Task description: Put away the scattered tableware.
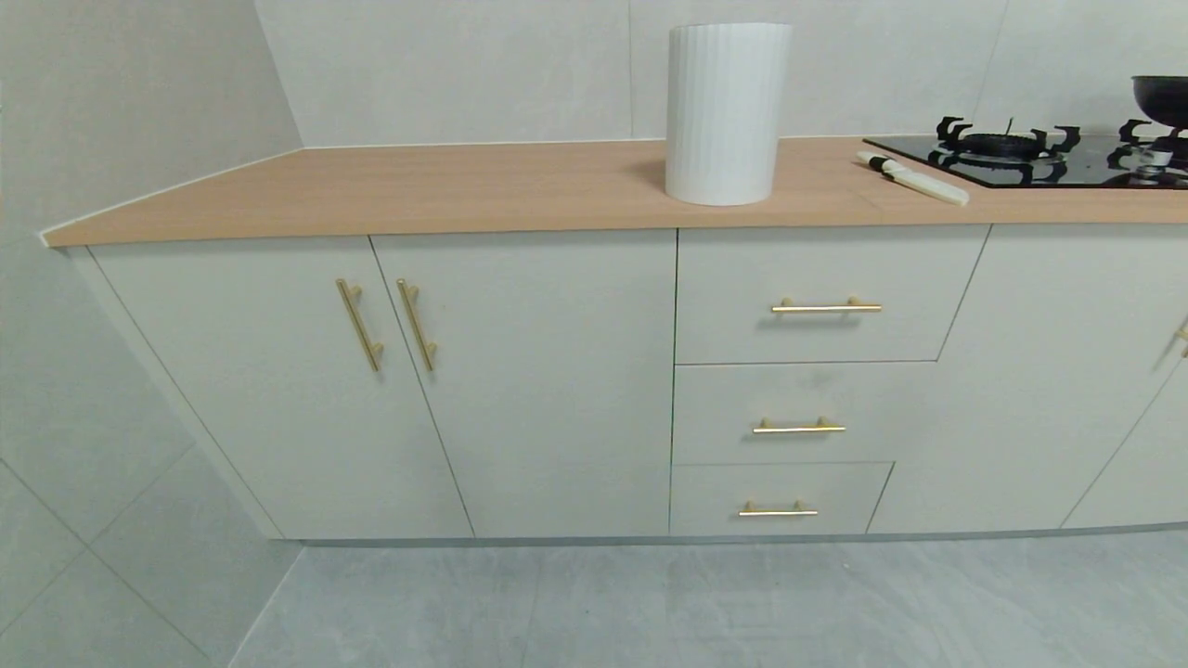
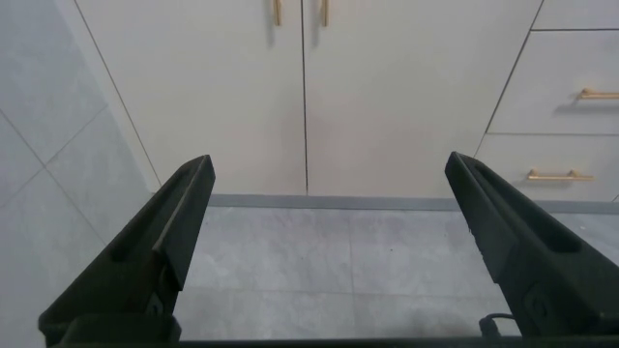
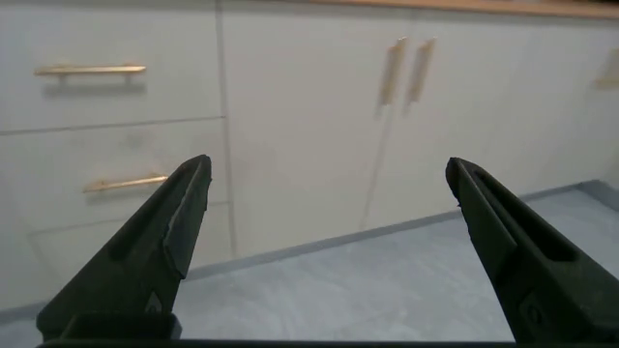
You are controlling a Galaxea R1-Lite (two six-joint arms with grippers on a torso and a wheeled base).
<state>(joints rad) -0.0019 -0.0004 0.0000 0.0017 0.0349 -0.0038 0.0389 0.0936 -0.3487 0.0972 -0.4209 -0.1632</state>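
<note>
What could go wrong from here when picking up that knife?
1. The knife lies flat on the countertop right beside the hob; a grasp may slip or shove it against the hob.
2. The tall white container stands nearby; a passing arm could tip it.

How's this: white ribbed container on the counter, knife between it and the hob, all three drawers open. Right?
No. The head view shows all three drawers shut; the white ribbed container, counter, knife and hob are as you say.
</note>
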